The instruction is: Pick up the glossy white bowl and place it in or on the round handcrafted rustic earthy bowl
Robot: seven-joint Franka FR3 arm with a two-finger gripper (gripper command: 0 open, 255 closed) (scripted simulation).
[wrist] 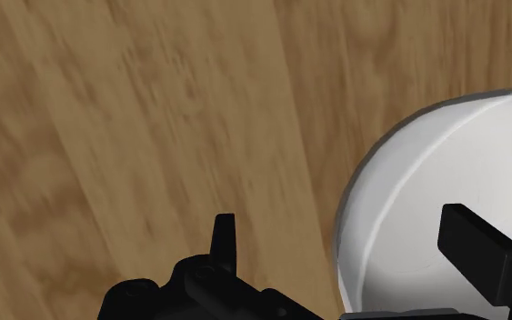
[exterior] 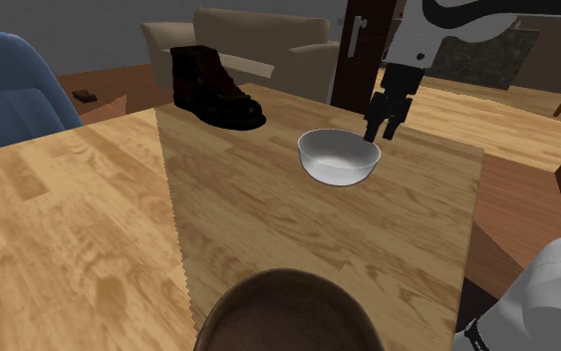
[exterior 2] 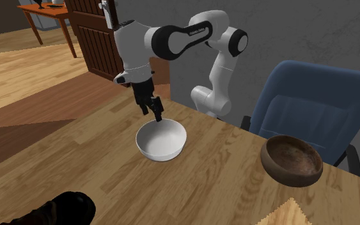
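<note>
While the rim of the white bowl [exterior: 338, 158] is straddled but not clasped, hazards are entered first: the glossy wall may slip from the fingers if the hand [exterior: 383, 128] is shut too shallow on the rim; the bowl may be tipped or shoved along the counter [exterior: 268, 219] if one finger lands before the other; held by one side, it may swing on lifting and be knocked against the brown bowl [exterior 2: 292, 160]. State of hand: opened wide, nothing held; one finger is seen inside the bowl, the other outside its wall, contact not discernible. Location: white bowl upright on the counter, well apart from the brown bowl
</note>
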